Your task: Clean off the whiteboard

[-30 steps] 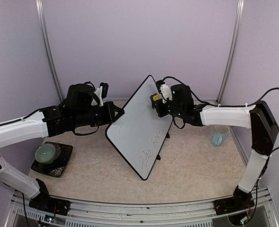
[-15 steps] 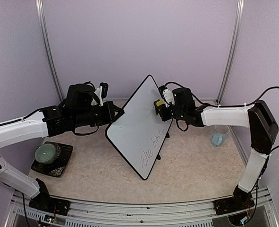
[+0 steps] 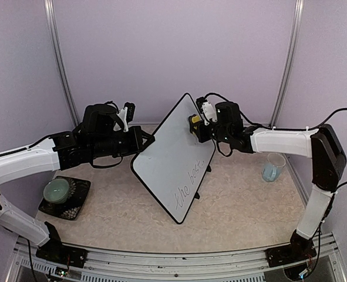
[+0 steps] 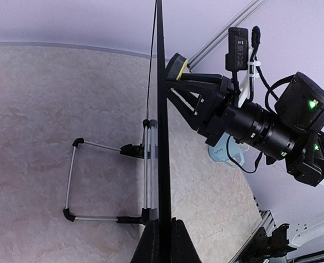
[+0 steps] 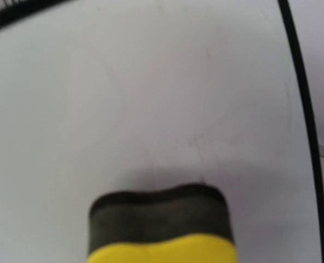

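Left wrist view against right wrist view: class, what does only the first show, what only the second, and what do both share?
Only left wrist: the whiteboard edge-on, its wire stand, a pale blue cup. Only right wrist: the board's blank white face close up. Both: the board and the yellow sponge eraser against it.

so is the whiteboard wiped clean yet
Not clean: dark handwriting shows on the lower part of the whiteboard; the upper part looks blank.
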